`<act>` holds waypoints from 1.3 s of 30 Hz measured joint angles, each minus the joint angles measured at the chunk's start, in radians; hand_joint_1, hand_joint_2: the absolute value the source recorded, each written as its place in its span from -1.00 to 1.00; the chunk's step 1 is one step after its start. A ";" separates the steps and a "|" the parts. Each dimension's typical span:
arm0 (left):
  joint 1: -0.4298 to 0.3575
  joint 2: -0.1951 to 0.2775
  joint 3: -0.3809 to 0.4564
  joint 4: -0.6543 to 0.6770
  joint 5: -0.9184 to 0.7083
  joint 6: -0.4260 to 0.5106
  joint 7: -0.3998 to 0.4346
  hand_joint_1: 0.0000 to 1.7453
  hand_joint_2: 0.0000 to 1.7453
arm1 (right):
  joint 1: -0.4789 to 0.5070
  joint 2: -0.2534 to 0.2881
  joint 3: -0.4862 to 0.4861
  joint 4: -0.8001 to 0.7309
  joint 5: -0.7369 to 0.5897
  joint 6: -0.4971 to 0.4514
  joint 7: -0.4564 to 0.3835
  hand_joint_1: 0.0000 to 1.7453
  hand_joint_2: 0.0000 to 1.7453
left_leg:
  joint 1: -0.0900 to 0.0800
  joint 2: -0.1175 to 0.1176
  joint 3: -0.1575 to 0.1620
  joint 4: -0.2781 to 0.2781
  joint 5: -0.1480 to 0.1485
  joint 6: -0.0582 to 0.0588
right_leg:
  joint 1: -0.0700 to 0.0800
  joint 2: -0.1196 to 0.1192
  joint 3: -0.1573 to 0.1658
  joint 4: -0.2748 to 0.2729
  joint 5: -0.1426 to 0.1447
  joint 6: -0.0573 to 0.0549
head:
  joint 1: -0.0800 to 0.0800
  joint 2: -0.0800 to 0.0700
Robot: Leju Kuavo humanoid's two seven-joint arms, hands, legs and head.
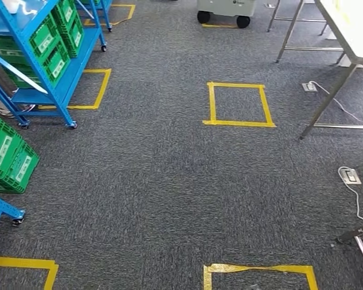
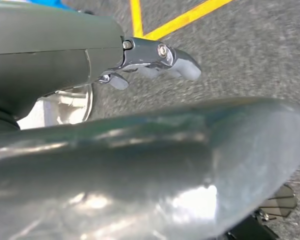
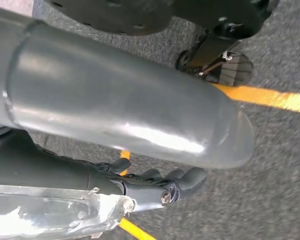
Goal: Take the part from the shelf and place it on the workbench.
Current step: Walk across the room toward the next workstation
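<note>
Grey carpet [image 1: 161, 181] covers the floor, with yellow tape squares [image 1: 238, 104] stuck on it. A blue shelf [image 1: 42, 66] on wheels stands far off to one side, and green crates [image 1: 56, 36] sit on it. A metal table [image 1: 348, 30] stands at the other side, well apart from the shelf. The left hand [image 2: 156, 60] hangs down over the carpet with its fingers stretched out, and it holds nothing. The right hand [image 3: 156, 185] hangs down too, released and bare. I cannot see the part; it may be inside a crate. So the job looks like it is only at the start: the robot must get to the shelf, take the part, then carry it to the table.
</note>
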 joint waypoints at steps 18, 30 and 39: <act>-0.003 -0.003 0.013 0.000 0.002 0.001 0.002 -1.00 -1.00 | 0.009 0.000 0.000 0.001 0.004 0.005 0.004 -1.00 -1.00 | 0.002 -0.041 -0.136 0.246 -0.118 -0.045 | -0.005 0.048 0.004 -0.074 0.076 -0.046 | -0.007 0.000; 0.001 -0.002 0.015 0.000 0.002 -0.004 0.003 -1.00 -1.00 | -0.002 0.000 -0.001 0.001 0.002 0.005 0.002 -1.00 -1.00 | -0.005 0.002 0.005 -0.006 0.001 -0.003 | 0.003 -0.024 0.004 -0.026 0.024 -0.008 | -0.003 0.000; -0.003 -0.004 0.018 0.000 0.001 -0.006 0.003 -1.00 -1.00 | 0.004 0.000 -0.002 0.001 -0.005 0.004 0.002 -1.00 -1.00 | 0.000 -0.117 0.004 -0.001 0.004 -0.006 | -0.015 0.121 -0.021 -0.011 0.059 -0.001 | 0.007 0.000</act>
